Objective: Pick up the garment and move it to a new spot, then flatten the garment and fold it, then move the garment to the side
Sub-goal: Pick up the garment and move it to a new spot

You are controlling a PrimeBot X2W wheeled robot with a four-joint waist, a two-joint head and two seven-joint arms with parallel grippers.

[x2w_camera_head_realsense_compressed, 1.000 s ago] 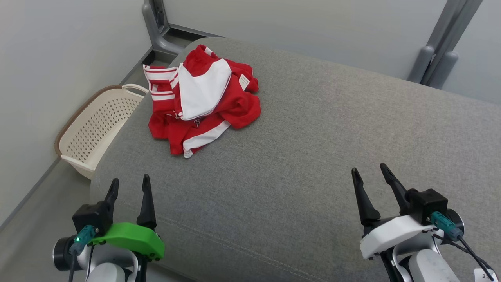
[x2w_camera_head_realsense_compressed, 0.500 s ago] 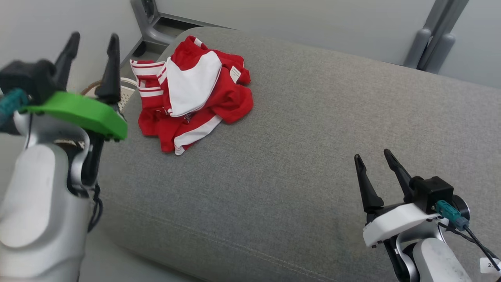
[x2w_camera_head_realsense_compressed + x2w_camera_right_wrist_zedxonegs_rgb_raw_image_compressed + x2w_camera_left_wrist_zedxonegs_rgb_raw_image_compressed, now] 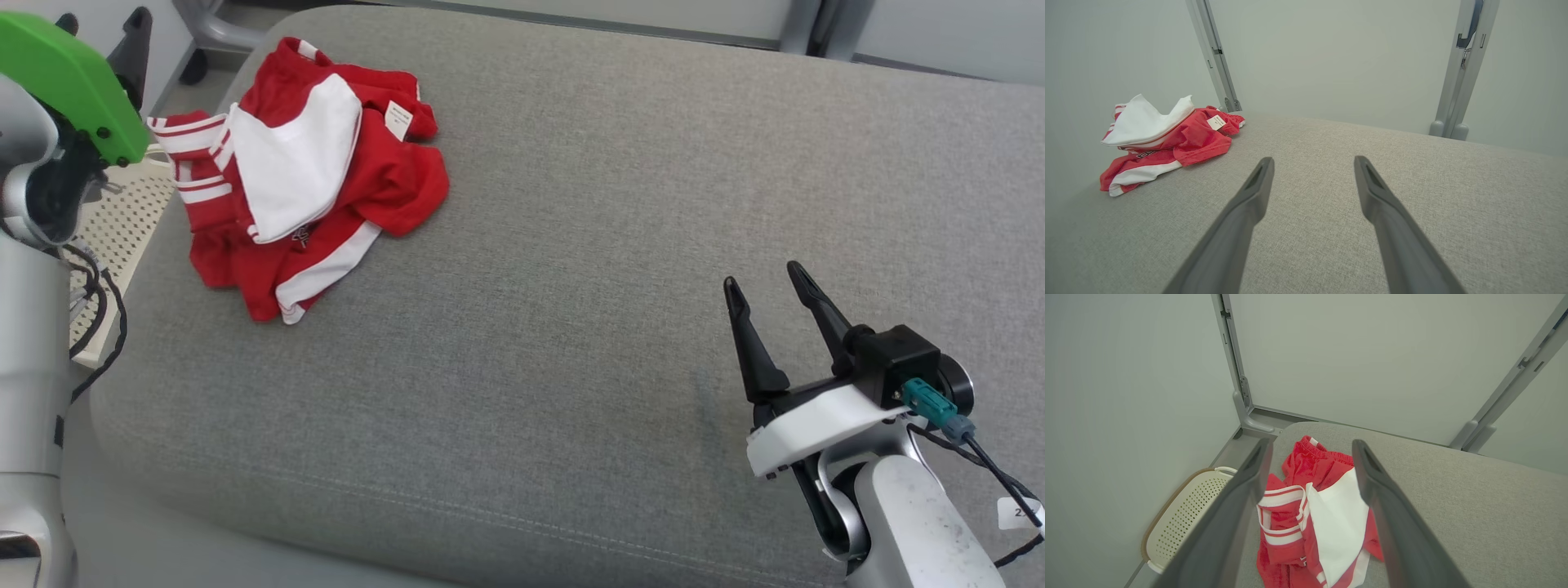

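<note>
The garment [image 3: 302, 171] is a crumpled red and white piece with a small label, heaped at the far left of the grey cushion [image 3: 637, 188]. My left gripper [image 3: 102, 20] is raised at the upper left, beside and above the heap, open and empty. In the left wrist view the garment [image 3: 1314, 526] lies below, framed between the spread fingers of my left gripper [image 3: 1311, 445]. My right gripper [image 3: 762, 278] hovers open over the cushion's near right, far from the garment. From the right wrist, the garment [image 3: 1167, 139] sits far left of my right gripper [image 3: 1312, 161].
A cream perforated basket [image 3: 122, 229] stands on the floor just off the cushion's left edge, and shows beyond the left fingers as the basket [image 3: 1184, 518]. Grey frame posts [image 3: 1453, 81] and pale walls close the back. Bare cushion spreads between the garment and the right gripper.
My left arm has lifted from the near left edge up toward the garment's left side. The head camera has tilted down. The right gripper has hardly moved. Both grippers stay open.
</note>
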